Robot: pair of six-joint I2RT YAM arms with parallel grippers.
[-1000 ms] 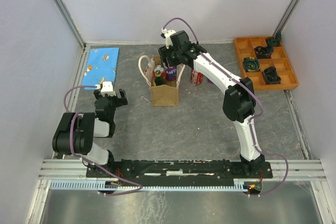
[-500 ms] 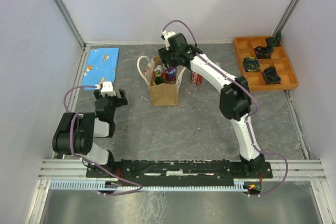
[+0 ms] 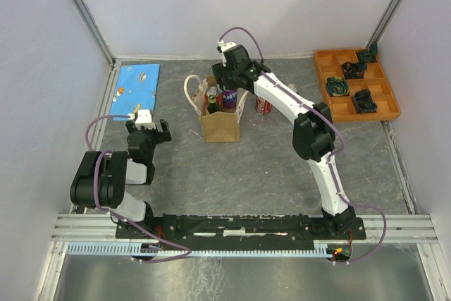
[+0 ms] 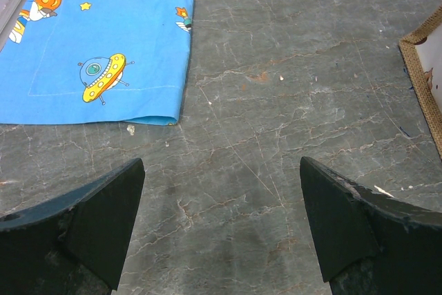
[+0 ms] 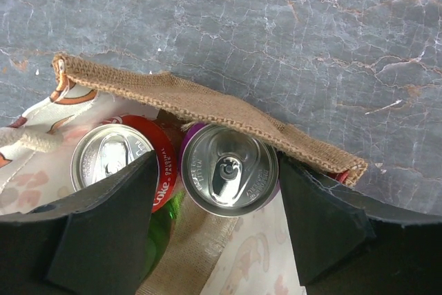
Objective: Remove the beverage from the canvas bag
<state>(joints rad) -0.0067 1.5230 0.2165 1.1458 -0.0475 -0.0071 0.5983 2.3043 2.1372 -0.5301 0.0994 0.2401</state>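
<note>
Right gripper (image 5: 217,174), fingers spread, straddles purple can (image 5: 229,169) in bag (image 5: 207,105), seemingly centred: descend straight, clear red can (image 5: 114,158), then pinch; left gripper (image 4: 221,170) likewise spread.

Peering into the canvas bag (image 5: 207,105), the green bottle (image 5: 162,229) is mostly hidden. The dark bits in the orange tray (image 3: 384,98), far right corner, are too small to tell.

Even, bright, diffuse light throughout; soft faint shadows, sharp focus, no glare.
</note>
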